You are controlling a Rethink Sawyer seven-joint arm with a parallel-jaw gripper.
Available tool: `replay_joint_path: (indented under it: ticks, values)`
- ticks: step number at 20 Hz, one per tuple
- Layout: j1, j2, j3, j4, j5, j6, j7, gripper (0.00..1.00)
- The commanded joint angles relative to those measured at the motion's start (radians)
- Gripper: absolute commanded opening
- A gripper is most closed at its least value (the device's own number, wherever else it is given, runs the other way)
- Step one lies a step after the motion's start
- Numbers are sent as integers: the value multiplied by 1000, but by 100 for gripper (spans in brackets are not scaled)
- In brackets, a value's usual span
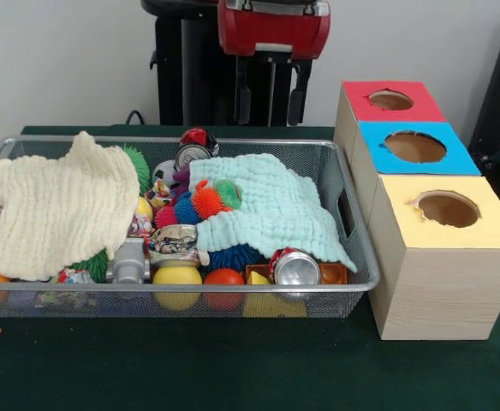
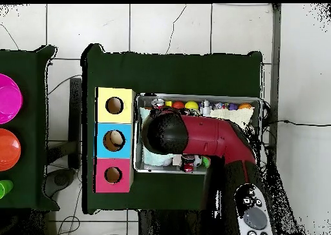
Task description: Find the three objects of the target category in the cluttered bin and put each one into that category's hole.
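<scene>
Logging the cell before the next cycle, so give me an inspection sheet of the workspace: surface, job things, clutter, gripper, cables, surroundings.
Surface: dark green table, bare in front of the bin.
Job's things: wire-mesh bin full; blue-topped box stands between the red-topped box and yellow-topped box; one crumpled silvery printed piece lies mid-bin; the overhead view shows something pale inside the blue box's hole.
Clutter: cream cloth, mint cloth, spiky balls, smooth balls, cans.
Gripper: gripper hangs open and empty high above the bin.
Cables: black cable behind the bin; more on the floor in the overhead view.
Surroundings: tiled floor; coloured discs on a neighbouring table.
</scene>
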Motion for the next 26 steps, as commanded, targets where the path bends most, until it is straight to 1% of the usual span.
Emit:
replay_joint_path:
  ticks: [1,5,9,12,17,20,21,23,26]
  values:
    - [-54,-19,127,-1,-50,-2,-97,100]
    - [-87,-53,164,39,-50,-17,-116,100]
    - [-102,-37,175,48,-77,-43,-102,100]
    - [-83,8,148,22,-118,-67,-68,100]
    - [-43,94,99,-56,-186,-57,-28,100]
    - [-26,136,92,-99,-211,-55,-4,100]
    - [-27,149,96,-104,-213,-65,4,100]
    - [-35,165,111,-95,-223,-119,13,100]
    - [-48,184,133,-71,-231,-185,25,100]
